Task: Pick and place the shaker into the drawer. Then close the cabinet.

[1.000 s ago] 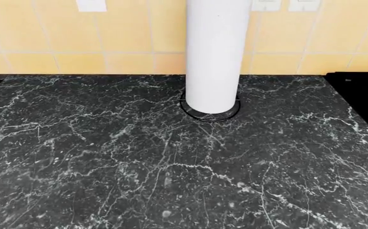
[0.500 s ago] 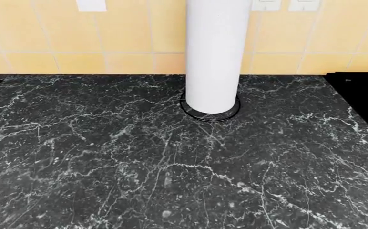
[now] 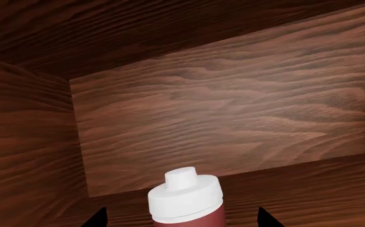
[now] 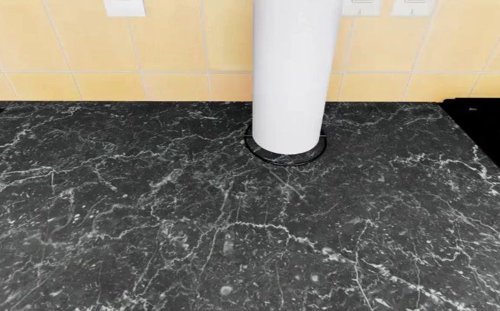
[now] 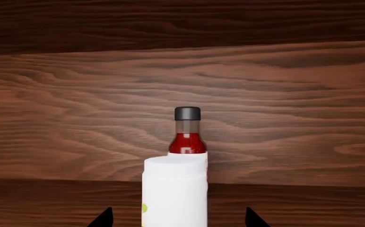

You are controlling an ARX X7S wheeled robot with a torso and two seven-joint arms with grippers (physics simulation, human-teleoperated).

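In the left wrist view the shaker (image 3: 186, 201), dark red with a white cap, sits between the fingertips of my left gripper (image 3: 181, 220). The gripper is open, each black fingertip (image 3: 95, 218) well clear of the shaker's sides. Reddish-brown grained walls of the cabinet (image 3: 233, 118) rise around it. In the right wrist view my right gripper (image 3: 179, 220) (image 5: 179, 220) is open around a white bottle (image 5: 175, 189) without touching it. Neither gripper shows in the head view. The cabinet front is out of view.
A red sauce bottle (image 5: 187, 135) with a dark cap stands behind the white bottle, against wooden panels (image 5: 283, 104). The head view shows a black marble counter (image 4: 146, 214), a tall white cylinder (image 4: 295, 71) on a black base, a yellow tiled wall (image 4: 146, 45) and a black hob (image 4: 492, 123).
The head view has shifted very slightly; nothing on the counter has moved.
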